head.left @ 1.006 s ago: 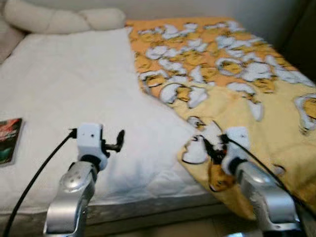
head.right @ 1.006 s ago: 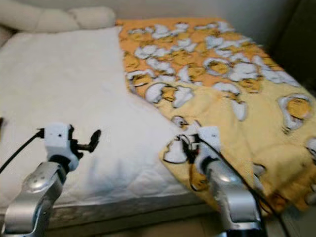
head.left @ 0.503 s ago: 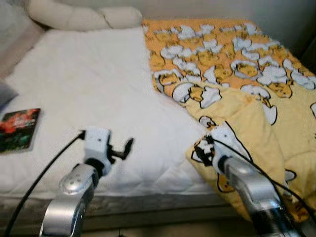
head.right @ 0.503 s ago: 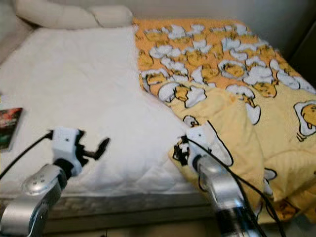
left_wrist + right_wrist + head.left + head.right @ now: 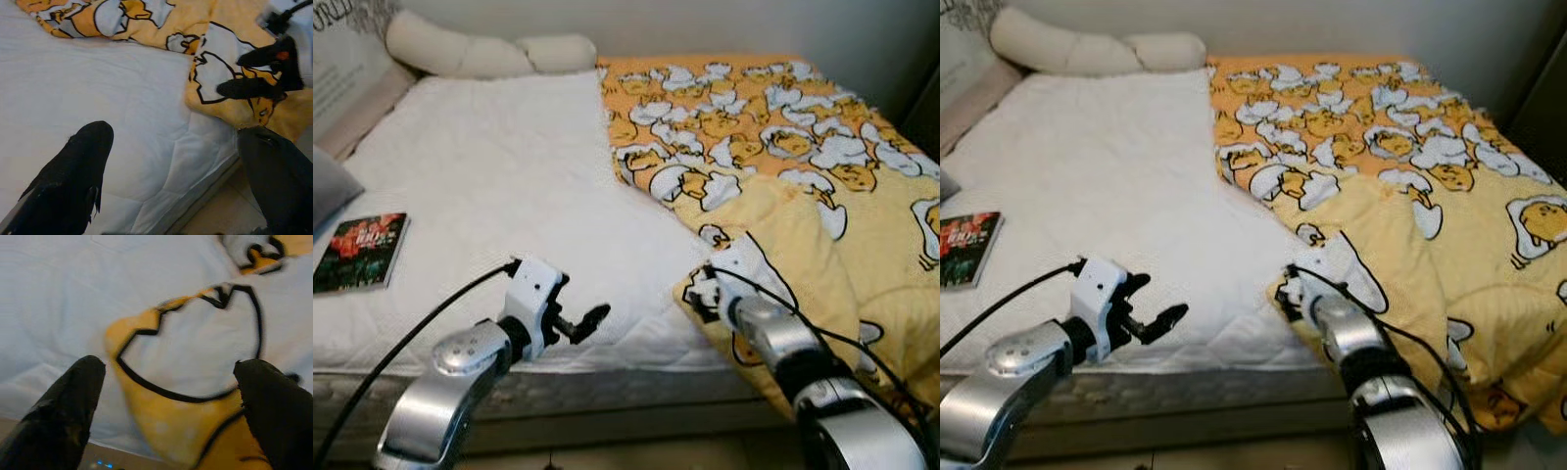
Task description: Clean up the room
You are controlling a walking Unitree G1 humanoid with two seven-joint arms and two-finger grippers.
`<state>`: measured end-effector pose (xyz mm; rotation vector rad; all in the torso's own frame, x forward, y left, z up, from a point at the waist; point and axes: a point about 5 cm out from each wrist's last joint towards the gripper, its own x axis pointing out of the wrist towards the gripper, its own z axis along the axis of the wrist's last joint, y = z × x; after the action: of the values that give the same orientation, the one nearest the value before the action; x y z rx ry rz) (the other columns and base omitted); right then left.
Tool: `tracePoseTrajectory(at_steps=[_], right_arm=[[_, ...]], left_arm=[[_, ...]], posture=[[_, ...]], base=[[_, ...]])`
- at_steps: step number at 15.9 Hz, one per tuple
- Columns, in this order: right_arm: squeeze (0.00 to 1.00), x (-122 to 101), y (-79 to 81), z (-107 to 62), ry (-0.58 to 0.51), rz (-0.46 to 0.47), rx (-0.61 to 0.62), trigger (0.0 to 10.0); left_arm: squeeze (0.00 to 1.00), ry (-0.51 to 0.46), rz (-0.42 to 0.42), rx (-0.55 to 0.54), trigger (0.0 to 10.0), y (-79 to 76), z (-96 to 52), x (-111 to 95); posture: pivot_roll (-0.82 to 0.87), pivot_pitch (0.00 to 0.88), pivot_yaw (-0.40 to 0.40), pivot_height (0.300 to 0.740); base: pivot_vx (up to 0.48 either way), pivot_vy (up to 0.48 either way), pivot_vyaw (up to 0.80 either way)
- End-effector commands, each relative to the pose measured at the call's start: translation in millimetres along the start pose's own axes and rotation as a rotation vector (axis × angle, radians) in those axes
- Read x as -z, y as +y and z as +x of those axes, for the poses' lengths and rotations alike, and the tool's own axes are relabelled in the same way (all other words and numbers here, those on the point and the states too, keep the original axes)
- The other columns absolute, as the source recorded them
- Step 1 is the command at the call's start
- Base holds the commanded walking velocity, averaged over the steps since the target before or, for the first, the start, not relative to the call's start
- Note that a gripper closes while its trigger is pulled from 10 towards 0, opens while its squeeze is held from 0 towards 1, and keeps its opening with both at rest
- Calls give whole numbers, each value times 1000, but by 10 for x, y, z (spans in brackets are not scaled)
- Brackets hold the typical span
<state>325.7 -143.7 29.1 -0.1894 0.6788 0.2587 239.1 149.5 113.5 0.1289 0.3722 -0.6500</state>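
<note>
The robot stands at the foot of the bed (image 5: pixel 499 196), and the job in hand looks like making it by spreading the yellow blanket (image 5: pixel 783 166) over the white sheet. The right gripper (image 5: pixel 254 73) is right at the bunched-up corner of the blanket, near the bed's front edge. Its two fingers (image 5: pixel 63 406) are wide apart, with a white egg shape on the blanket between them, and they are not pinching anything yet. The left gripper (image 5: pixel 582 321) hovers over the bare white sheet, well to the left of the blanket corner, and its fingers are apart too. To do this step well, the right gripper should push a little deeper into the fold, so both fingers get a thick bit of cloth, and then close tight. A thin pinch could slip out when it pulls. The pull should then go slowly toward the left gripper's side, across the bare sheet, keeping the corner low so the blanket slides flat. A book (image 5: pixel 357 253) lies far out to the left of the left gripper, and a pillow (image 5: pixel 480 51) rests at the far end of the bed.
</note>
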Motion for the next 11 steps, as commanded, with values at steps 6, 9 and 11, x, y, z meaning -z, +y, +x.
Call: tracePoseTrajectory(at_steps=[6, 9, 11], right_arm=[[0, -115, -8, 53, -22, -116, -14, 7529], [0, -115, 23, 63, -10, -156, -18, 3294], [0, -98, 29, 69, -6, -179, 1, 0]], left_arm=[[0, 33, 37, 80, 10000, -76, -124, -97], [0, 46, 35, 93, 10000, -131, -190, -96], [0, 73, 30, 113, 10000, -187, -246, -71]], posture=[[149, 169, 15, 740], [168, 230, 15, 740], [180, 256, 15, 740]], base=[[0, 0, 0], [0, 0, 0], [0, 0, 0]])
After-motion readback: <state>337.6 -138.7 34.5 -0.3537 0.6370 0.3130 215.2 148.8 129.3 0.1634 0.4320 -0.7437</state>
